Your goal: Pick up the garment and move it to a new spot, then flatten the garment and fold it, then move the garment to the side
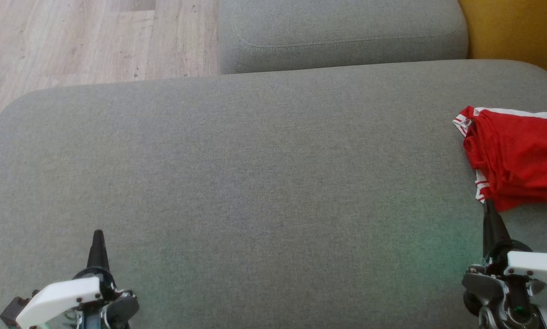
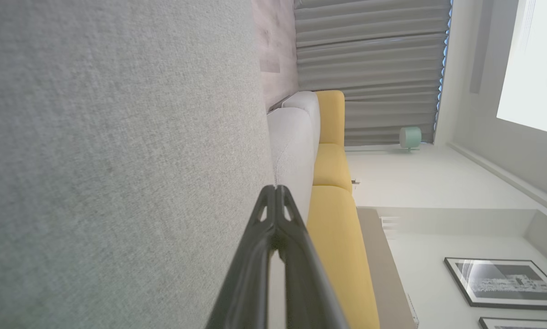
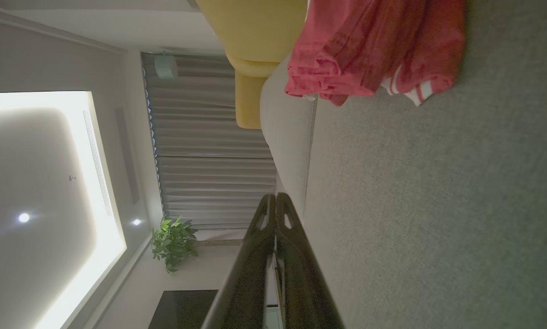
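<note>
Near the right edge of the wide grey seat cushion [image 1: 255,183] lies one garment [image 1: 515,160] — red, soft, folded into a compact bundle, with white striped trim along its hems. Just below its lower corner stands the right gripper [image 1: 487,204], its two dark tapered fingers pressed together on nothing, tips at the cloth's edge. The cushion is coarse woven fabric with rounded corners. Well apart, at the lower left, the left gripper [image 1: 98,234] is likewise closed and empty. Beyond — a second grey cushion [image 1: 342,32], yellow upholstery [image 1: 520,27], pale wood floor [image 1: 72,41].

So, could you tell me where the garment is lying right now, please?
In the head view the garment lies folded at the right edge of the grey cushion, just beyond the right gripper.
</note>
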